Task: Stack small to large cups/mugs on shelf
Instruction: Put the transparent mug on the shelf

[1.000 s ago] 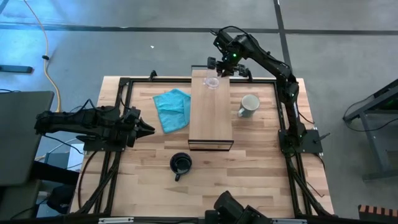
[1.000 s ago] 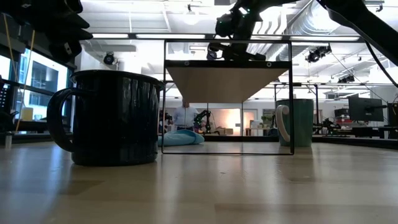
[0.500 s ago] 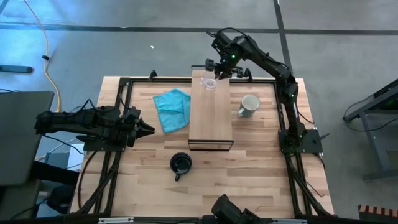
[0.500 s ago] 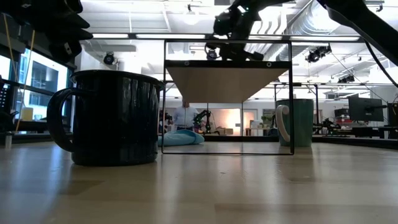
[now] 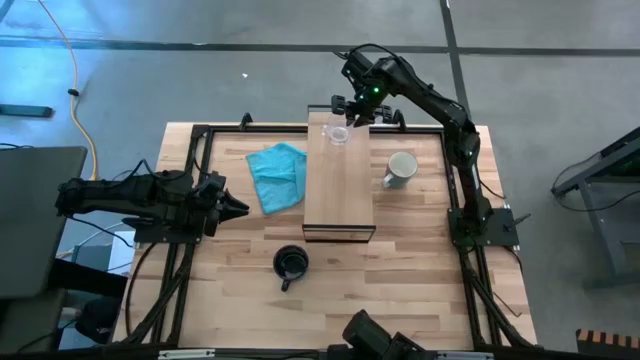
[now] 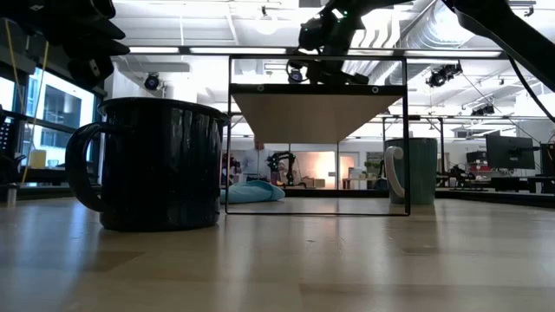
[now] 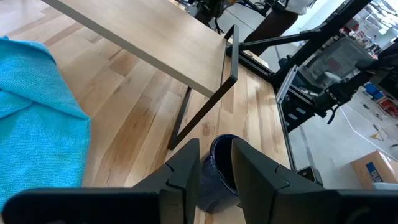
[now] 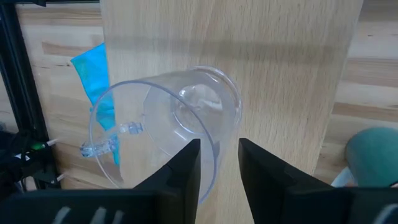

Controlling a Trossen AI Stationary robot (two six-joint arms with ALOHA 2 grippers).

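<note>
Robotics lab or workshop: butcher-block worktop (image 5: 400,290) on a black metal frame, standing on a polished concrete floor (image 5: 200,80). Behind it, an open hall with exposed ceiling ducts (image 6: 408,30), strip lights, monitors (image 6: 507,152) and more benches.

Blue cloth (image 5: 278,175): we see it lying crumpled on the table, on the left side.
Table (image 5: 420,290): we see a light wood top with a black frame round it.
Yellow cable (image 5: 72,70): we see it snaking over the grey floor, past the table's far left corner.
Room behind: in the low view we see bright ceiling lights (image 6: 260,26), big silver pipes (image 6: 416,30) and windows (image 6: 52,113).
</note>
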